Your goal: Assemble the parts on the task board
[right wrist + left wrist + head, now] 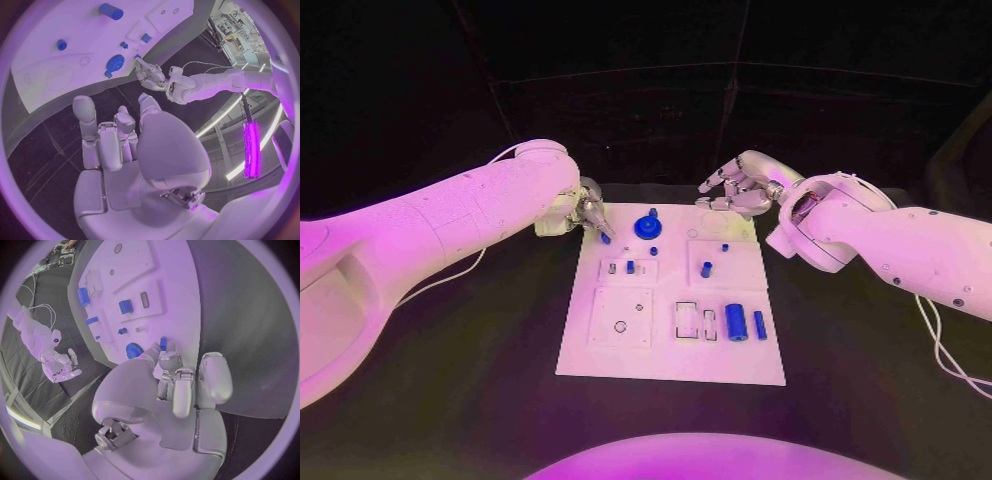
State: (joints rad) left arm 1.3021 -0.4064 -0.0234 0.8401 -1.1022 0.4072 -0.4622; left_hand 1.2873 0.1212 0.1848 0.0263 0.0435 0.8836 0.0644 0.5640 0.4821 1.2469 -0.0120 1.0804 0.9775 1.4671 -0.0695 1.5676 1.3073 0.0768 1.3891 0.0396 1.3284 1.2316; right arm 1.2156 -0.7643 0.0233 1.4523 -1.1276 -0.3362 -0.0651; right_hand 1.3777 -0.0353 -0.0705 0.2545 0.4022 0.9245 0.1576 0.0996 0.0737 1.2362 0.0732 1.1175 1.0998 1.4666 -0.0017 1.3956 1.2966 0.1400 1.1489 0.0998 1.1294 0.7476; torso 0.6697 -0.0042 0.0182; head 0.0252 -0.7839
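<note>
The white task board (625,355) lies mid-table. My left hand (586,213) hovers at its far left corner and pinches a small blue peg (604,238) in its fingertips; the left wrist view shows this peg (163,343) just over the board's edge (181,315), next to the blue gear (133,350). That gear (648,226) stands at the board's far middle. My right hand (740,186) hangs beyond the far right corner with fingers apart and nothing in them; the right wrist view shows it (119,135) over black table beside the board (44,75).
Several blue parts sit on the board: short pegs (707,269) in the middle row, a thick cylinder (734,322) and a slim one (760,324) at the near right. A round hole (620,326) is at the near left. Cables run along both table sides.
</note>
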